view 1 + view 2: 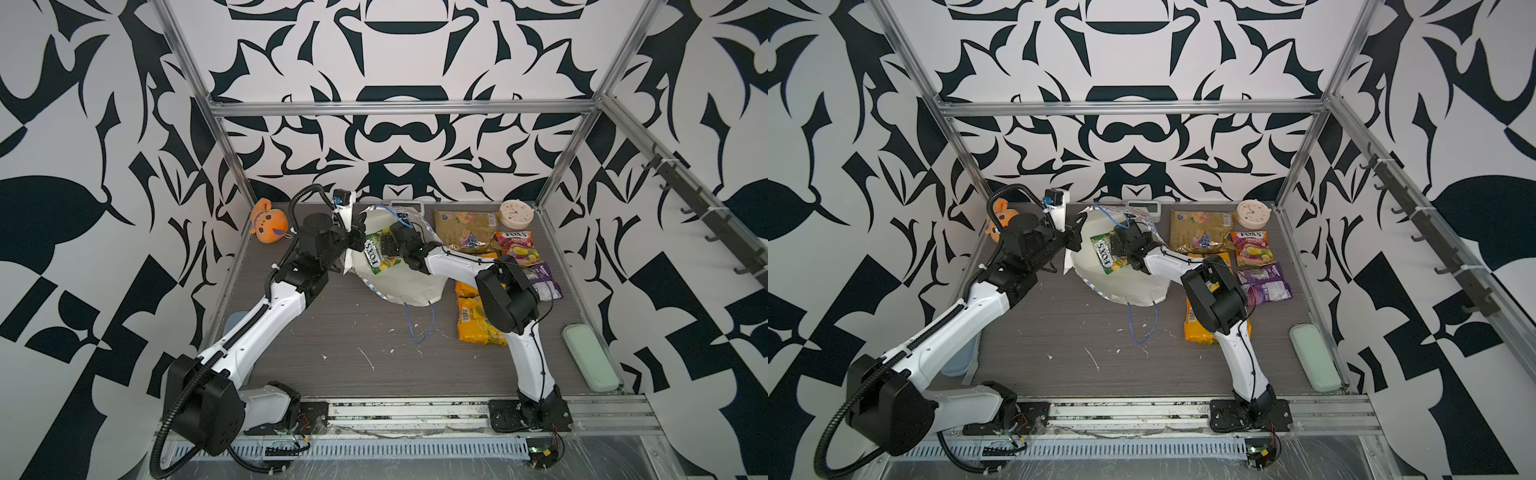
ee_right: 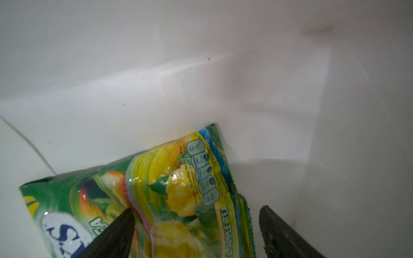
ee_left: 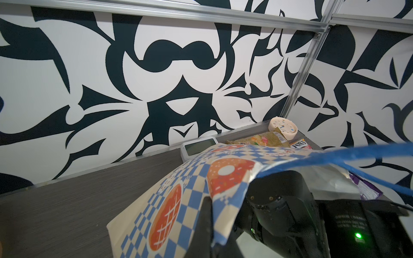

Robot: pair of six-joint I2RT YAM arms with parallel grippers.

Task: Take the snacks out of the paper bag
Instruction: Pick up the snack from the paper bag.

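R gripper [image 2: 197,210] wide, astride green pkt [image 2: 156,178]

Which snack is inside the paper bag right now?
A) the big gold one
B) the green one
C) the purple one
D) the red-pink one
B: the green packet lies against the white inside of the paper bag. The purple packet, gold packet and red-pink packet lie out on the table.
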